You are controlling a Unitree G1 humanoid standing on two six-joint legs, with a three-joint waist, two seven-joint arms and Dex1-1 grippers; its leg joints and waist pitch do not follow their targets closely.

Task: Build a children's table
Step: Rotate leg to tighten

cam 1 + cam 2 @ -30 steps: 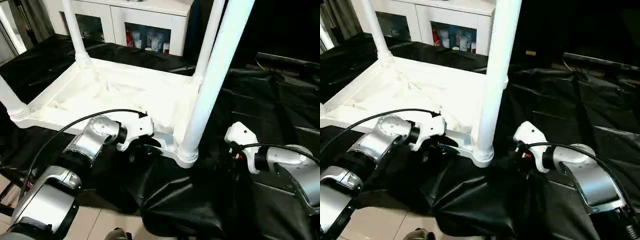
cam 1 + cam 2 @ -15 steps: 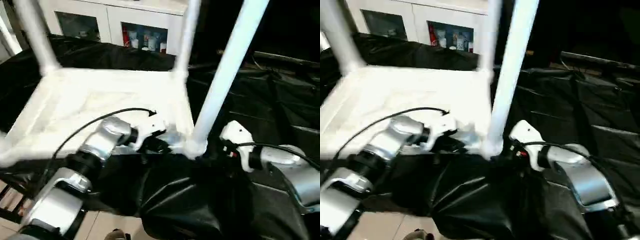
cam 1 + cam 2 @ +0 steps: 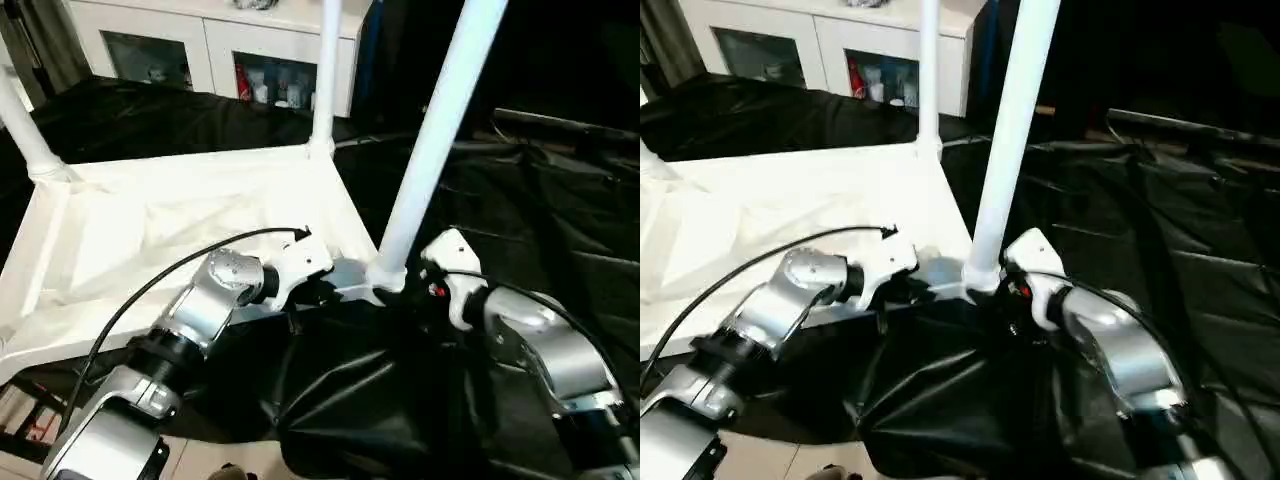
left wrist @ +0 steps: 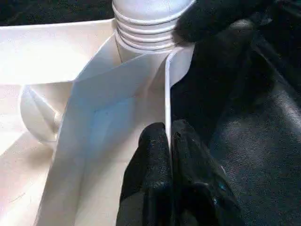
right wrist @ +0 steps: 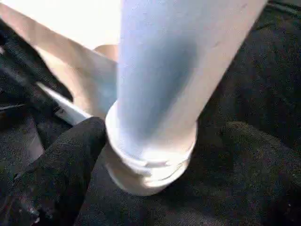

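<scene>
Left wrist view has the left gripper (image 4: 169,141) pinching the thin rim of the upside-down table top (image 3: 150,230), right by the near corner socket (image 4: 148,28). Right gripper (image 5: 155,141) sits spread wide around the near leg (image 3: 430,130) at that socket.

Head views bright, even overhead light; white table top (image 3: 170,230) nearly washes out, ribs faint. Black sheet (image 3: 540,220) carries soft sheen streaks. Right wrist view soft-focused; leg (image 5: 169,66) blurred, bluish shade.
</scene>
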